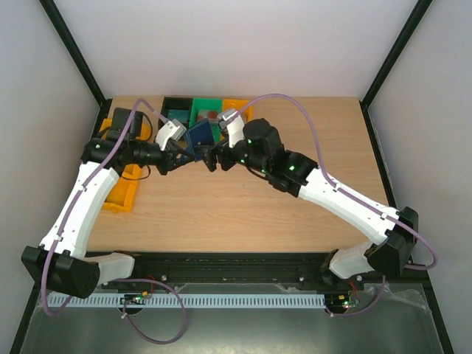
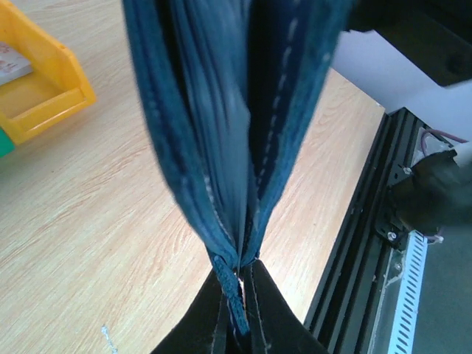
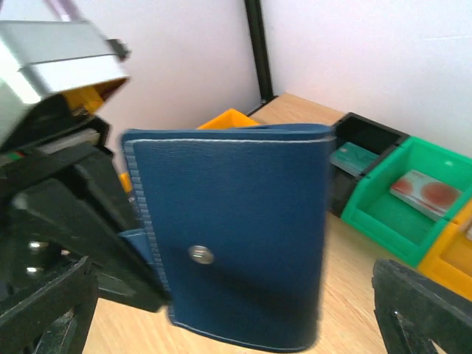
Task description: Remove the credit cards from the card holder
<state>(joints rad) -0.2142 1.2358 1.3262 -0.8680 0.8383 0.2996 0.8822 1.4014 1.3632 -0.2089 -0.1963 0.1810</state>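
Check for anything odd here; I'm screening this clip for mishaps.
Nothing looks spilled or damaged. The card holder is off the table, pinched at one edge by the left gripper, with the right gripper open near it.

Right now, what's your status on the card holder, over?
Left tool shut on dark navy folding card holder, held off the wooden table. Right tool open, facing it, not gripping. Nothing in the way.
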